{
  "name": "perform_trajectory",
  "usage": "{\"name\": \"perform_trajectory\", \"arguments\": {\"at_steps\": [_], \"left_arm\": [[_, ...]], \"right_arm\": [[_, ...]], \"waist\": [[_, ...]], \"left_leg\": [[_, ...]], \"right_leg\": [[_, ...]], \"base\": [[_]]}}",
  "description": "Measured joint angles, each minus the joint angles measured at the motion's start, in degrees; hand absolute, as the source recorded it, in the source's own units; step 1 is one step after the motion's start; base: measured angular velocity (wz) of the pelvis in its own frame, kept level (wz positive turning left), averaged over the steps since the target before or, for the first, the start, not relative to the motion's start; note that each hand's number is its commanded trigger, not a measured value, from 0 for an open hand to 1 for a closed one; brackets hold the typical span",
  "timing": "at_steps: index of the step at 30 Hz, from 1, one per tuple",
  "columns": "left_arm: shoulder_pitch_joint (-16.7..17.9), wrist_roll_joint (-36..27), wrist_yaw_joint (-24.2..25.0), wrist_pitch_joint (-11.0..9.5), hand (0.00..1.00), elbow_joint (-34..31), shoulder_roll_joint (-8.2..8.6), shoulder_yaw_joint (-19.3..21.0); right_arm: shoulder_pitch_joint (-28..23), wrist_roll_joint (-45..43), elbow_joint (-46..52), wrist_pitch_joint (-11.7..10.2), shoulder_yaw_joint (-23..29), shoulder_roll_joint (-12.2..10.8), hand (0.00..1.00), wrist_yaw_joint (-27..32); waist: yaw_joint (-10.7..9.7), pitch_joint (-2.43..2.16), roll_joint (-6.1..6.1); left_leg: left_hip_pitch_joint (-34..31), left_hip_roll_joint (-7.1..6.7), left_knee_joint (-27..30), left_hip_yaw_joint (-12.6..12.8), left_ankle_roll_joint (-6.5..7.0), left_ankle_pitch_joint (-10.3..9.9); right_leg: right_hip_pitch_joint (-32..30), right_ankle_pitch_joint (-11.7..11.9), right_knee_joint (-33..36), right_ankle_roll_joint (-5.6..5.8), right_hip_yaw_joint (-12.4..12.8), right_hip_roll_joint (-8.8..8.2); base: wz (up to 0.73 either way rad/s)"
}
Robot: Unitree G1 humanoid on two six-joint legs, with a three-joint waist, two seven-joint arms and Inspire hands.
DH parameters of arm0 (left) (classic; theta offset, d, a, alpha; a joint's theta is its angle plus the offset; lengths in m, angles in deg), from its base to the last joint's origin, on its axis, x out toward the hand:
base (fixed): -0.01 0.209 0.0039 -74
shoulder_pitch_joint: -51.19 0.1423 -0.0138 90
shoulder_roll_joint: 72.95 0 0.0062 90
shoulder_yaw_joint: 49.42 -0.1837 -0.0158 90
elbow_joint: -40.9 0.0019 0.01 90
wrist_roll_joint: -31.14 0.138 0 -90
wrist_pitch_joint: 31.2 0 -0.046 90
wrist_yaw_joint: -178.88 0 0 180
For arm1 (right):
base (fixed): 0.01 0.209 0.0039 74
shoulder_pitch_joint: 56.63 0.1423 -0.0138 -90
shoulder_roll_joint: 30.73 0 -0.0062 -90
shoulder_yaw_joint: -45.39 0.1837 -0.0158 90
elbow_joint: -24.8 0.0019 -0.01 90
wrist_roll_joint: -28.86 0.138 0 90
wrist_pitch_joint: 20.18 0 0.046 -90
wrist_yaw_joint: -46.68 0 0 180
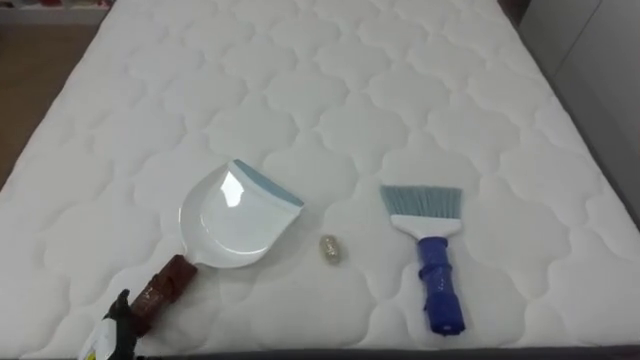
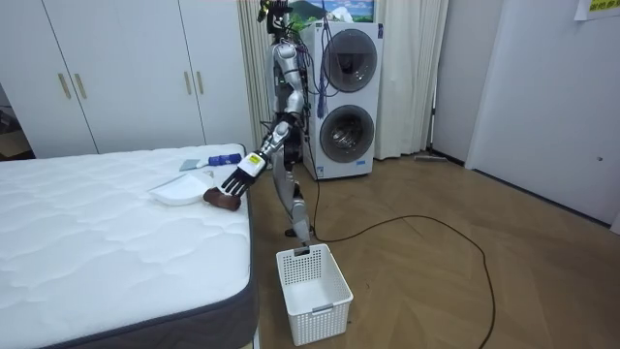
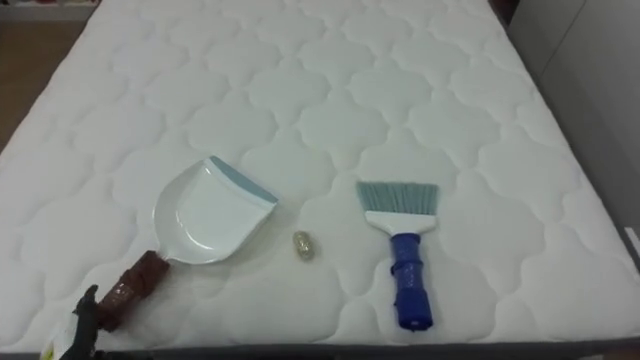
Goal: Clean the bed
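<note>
The robot is standing at the side of the bed (image 1: pixel 400 80), next to the edge where a white dustpan (image 1: pixel 235 220) is lying on the quilted mattress. The pan's open mouth is pointing away from the robot and its brown handle (image 1: pixel 165 283) is pointing back toward it. The left hand (image 1: pixel 118 325) is reaching down at the end of that handle. In the room view its fingers are stretching out straight and spread, their tips right at the handle, gripping nothing. A small pale scrap (image 1: pixel 330 249) is lying just beside the pan, between it and a brush (image 1: pixel 432 250) with a blue handle and pale bristles. A white basket (image 2: pixel 312 291) is sitting on the floor near the bed's corner.
</note>
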Motion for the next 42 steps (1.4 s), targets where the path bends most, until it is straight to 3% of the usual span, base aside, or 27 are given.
{"name": "perform_trajectory", "arguments": {"at_steps": [7,11,21,30,42], "left_arm": [[-1.47,0.11,-2.41,-0.95,0.00,-5.72,-0.26,-1.51],[-2.54,0.11,-4.01,-2.48,0.00,-7.00,-0.46,-1.52],[-2.66,0.13,-5.06,-2.54,0.00,-8.24,-1.02,-1.55],[-3.17,-2.56,-3.52,-2.48,0.00,-5.39,-1.11,-5.86],[-6.82,-2.78,-3.32,-1.89,0.00,1.67,-1.20,-7.25]], "right_arm": [[0.31,-0.06,0.01,-0.05,-0.26,0.42,0.00,-0.93],[0.33,-0.06,0.03,-0.04,0.34,0.48,0.00,-1.29],[0.00,-0.05,0.02,0.11,0.86,0.67,0.00,-2.07],[0.03,0.61,0.11,0.47,0.85,0.75,0.00,-1.68],[1.07,1.28,-0.11,1.70,0.16,0.80,0.00,0.70]], "waist": [[-0.86,0.23,0.42],[-1.58,0.12,0.82],[-2.68,0.11,1.02],[-4.03,-0.02,1.31],[-4.68,-0.16,1.92]], "left_leg": [[-0.23,0.00,0.10,-0.07,0.00,0.00],[-0.13,0.00,0.09,-0.02,0.01,0.01],[-0.11,0.00,0.10,0.60,0.02,0.01],[-0.75,0.01,0.12,0.60,0.02,0.01],[-4.34,0.01,0.32,0.35,0.60,0.37]], "right_leg": [[-0.13,0.00,0.00,0.00,0.04,0.02],[-0.06,0.00,0.02,0.00,0.14,0.02],[-0.45,0.02,0.03,0.01,0.75,0.03],[-0.94,0.25,0.15,0.07,1.02,0.05],[-4.61,0.69,0.99,0.03,0.55,-0.06]], "base": [[0.00],[-0.02],[-0.02],[-0.02],[0.01]]}}
